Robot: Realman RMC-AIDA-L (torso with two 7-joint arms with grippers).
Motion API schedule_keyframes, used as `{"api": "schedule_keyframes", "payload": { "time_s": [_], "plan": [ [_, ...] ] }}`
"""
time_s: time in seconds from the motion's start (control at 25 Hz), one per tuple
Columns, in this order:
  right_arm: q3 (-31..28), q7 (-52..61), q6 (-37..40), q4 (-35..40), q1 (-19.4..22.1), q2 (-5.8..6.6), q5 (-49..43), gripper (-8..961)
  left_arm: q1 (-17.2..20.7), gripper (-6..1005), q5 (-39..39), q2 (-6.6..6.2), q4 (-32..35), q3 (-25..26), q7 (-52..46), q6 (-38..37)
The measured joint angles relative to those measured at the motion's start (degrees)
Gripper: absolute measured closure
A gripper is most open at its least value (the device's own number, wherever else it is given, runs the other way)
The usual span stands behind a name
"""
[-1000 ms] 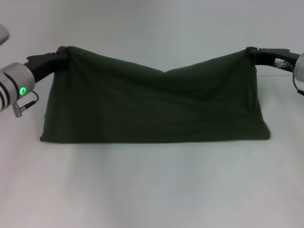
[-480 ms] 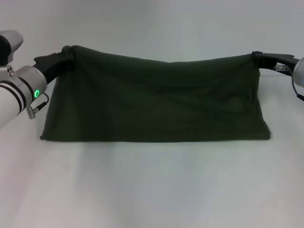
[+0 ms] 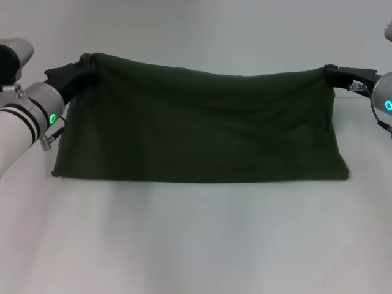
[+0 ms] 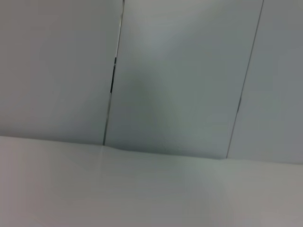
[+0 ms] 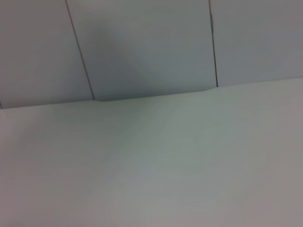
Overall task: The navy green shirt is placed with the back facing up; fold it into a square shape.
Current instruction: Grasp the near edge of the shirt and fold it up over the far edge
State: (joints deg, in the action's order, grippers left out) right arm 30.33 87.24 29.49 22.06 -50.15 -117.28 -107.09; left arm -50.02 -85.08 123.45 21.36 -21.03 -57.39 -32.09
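Note:
The navy green shirt (image 3: 202, 125) is a dark olive cloth held up like a curtain across the middle of the head view, its lower fold resting on the white table (image 3: 196, 239). My left gripper (image 3: 86, 64) is shut on the shirt's upper left corner. My right gripper (image 3: 329, 72) is shut on its upper right corner. The top edge runs nearly straight between them, slightly higher on the left. No lettering shows. Both wrist views show only table and wall panels.
The white table stretches bare in front of the shirt. A pale panelled wall (image 4: 180, 75) stands behind the table, also in the right wrist view (image 5: 142, 47).
The sag in the middle of the shirt's top edge has been pulled out; the edge is now taut. Both arms have shifted slightly, the left gripper a bit inward.

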Motion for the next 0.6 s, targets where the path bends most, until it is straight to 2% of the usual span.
{"api": "schedule_keyframes", "payload": {
  "time_s": [0.6],
  "plan": [
    [0.0,-1.7,0.1,-0.5,-0.1,-0.05,0.7,897,-0.7,906,1.5,0.0,-0.8,-0.1,1.9,0.0]
  ]
}}
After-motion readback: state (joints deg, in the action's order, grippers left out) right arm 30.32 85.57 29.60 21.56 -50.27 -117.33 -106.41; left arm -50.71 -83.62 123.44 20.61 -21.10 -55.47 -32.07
